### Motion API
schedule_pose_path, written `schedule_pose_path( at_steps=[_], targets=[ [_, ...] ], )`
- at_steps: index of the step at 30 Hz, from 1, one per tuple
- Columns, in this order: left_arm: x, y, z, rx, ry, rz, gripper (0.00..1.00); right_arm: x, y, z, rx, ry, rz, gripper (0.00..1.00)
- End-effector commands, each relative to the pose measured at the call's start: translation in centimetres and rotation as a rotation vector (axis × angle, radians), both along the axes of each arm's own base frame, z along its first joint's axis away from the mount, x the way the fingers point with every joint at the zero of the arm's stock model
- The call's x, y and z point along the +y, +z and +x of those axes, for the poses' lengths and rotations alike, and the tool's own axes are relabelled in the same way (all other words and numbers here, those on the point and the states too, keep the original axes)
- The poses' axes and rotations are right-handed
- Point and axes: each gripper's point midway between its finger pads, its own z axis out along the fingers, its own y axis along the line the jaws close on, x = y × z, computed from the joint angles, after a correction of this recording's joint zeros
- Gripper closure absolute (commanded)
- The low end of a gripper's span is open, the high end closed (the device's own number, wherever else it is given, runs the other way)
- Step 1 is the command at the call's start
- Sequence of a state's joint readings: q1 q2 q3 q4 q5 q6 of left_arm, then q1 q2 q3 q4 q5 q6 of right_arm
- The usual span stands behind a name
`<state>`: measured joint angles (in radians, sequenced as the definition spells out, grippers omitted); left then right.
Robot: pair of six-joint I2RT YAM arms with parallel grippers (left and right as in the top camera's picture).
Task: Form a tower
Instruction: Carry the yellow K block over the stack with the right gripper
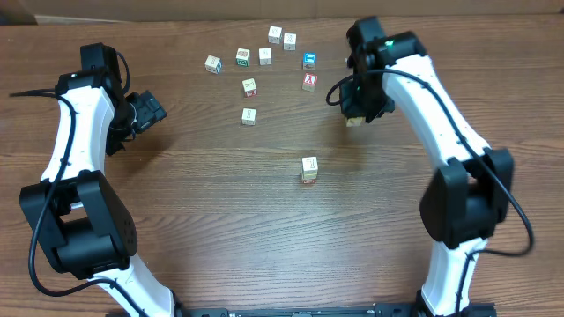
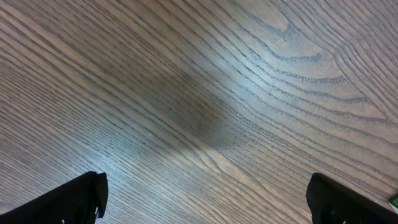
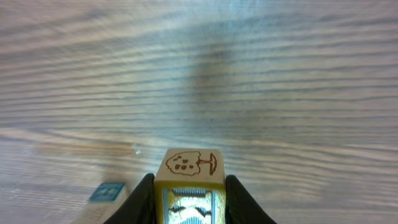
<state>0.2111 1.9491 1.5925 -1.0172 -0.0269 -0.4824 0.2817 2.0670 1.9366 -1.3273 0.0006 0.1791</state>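
Note:
The tower (image 1: 308, 168), a short upright stack of pale wooden cubes, stands near the middle of the table. My right gripper (image 1: 355, 107) hovers to its upper right, shut on a wooden cube (image 1: 354, 121). In the right wrist view that cube (image 3: 190, 165) sits between the black fingers (image 3: 144, 200), showing a brown tree drawing on one pale face and a yellow-edged face with blue marks; the gripper (image 3: 189, 190) is above bare wood. My left gripper (image 1: 146, 109) rests far left, open, and the left wrist view shows the gripper (image 2: 205, 194) with nothing between its fingertips (image 2: 87, 196).
Several loose cubes lie scattered at the back centre, among them a blue-topped cube (image 1: 309, 61), a red-marked cube (image 1: 309, 82) and a pale cube (image 1: 248, 115). The right wrist view catches a blue-faced cube (image 3: 106, 191) at its lower left.

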Motion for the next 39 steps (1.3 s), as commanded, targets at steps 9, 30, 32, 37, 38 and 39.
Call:
schedule_pose_path(
  at_steps=[9,30,32,37,38,39],
  targets=[
    [0.0,0.2,0.4,-0.009,-0.01,0.003,0.01,1.5,10.0,-4.2,-0.123,0.017,0.122,0.77],
    [0.0,0.2,0.4,-0.009,-0.01,0.003,0.0,6.0,4.0,-8.8,0.097,-0.036,0.179,0.76],
    [0.0,0.2,0.4,-0.009,-0.01,0.003,0.0,6.6,3.1,-9.0,0.092,-0.044,0.155,0.76],
    [0.0,0.2,0.4,-0.009,-0.01,0.003,0.01,8.1,1.6,-9.8,0.068,-0.034,0.102,0.76],
    [0.0,0.2,0.4,-0.009,-0.01,0.003,0.01,8.5,1.4,-9.9,0.058,-0.021,0.093,0.76],
    [0.0,0.2,0.4,-0.009,-0.01,0.003,0.0,8.9,1.2,-9.9,0.046,-0.009,0.084,0.76]
  ],
)
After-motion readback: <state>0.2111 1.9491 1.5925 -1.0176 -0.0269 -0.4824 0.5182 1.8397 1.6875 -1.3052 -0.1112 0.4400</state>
